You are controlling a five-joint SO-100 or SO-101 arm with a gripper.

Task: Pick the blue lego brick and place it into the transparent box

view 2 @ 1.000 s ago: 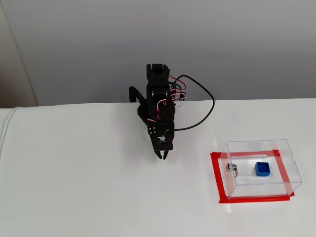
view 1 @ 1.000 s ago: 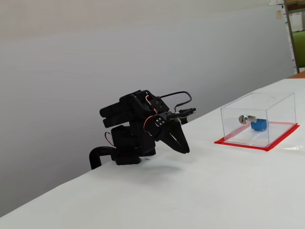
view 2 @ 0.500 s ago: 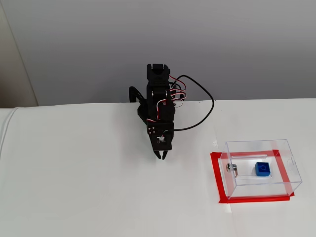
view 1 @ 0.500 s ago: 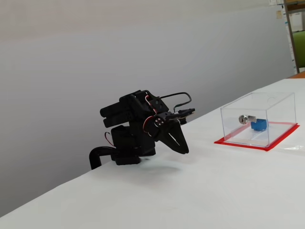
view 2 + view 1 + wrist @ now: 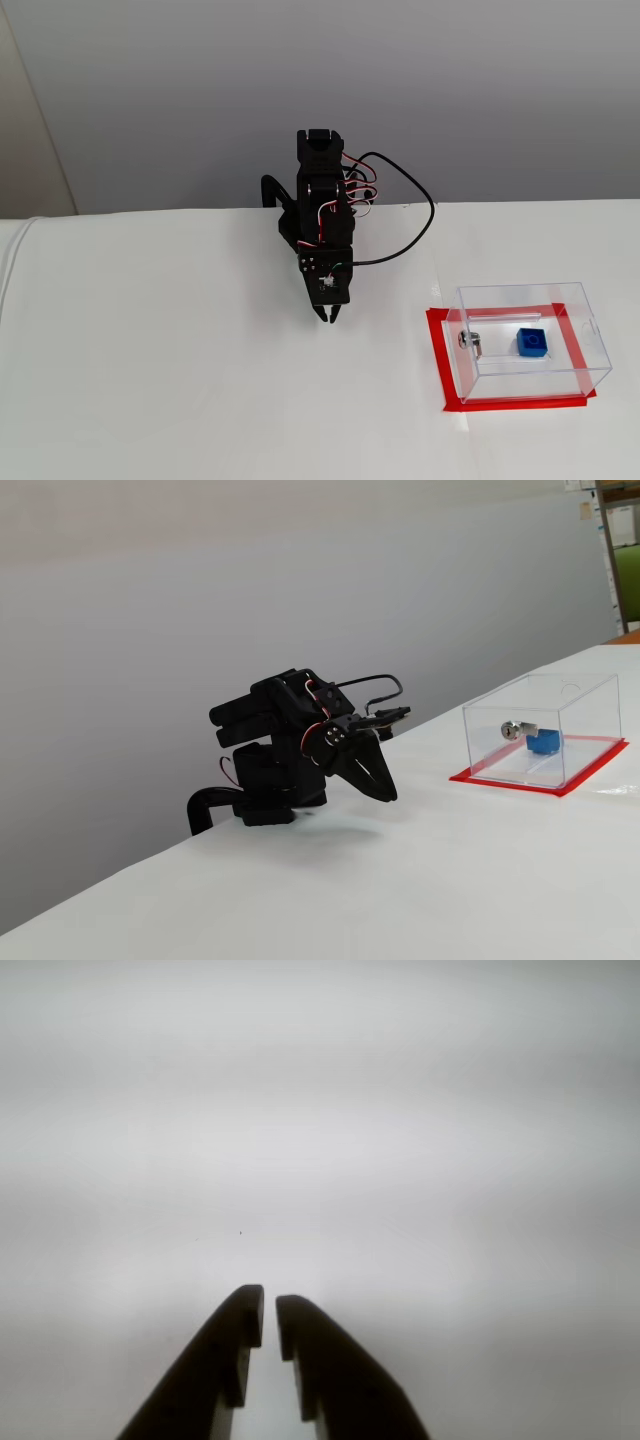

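The blue lego brick [image 5: 543, 742] [image 5: 532, 342] lies inside the transparent box [image 5: 575, 695] [image 5: 590, 345], on its floor beside the silver lock cylinder [image 5: 470, 341]. The box stands on a red base at the right in both fixed views. My gripper [image 5: 268, 1317] [image 5: 387, 791] [image 5: 327, 316] is folded low over the table, well left of the box, pointing down. Its two dark fingers [image 5: 232, 1338] stand almost together with only a thin slit between them and hold nothing.
The white table [image 5: 180, 380] spreads around the arm. A black cable [image 5: 410, 230] loops from the arm toward the back wall. Shelving [image 5: 620, 550] shows at the far right edge of a fixed view.
The arm, the box and the brick stay where they were.
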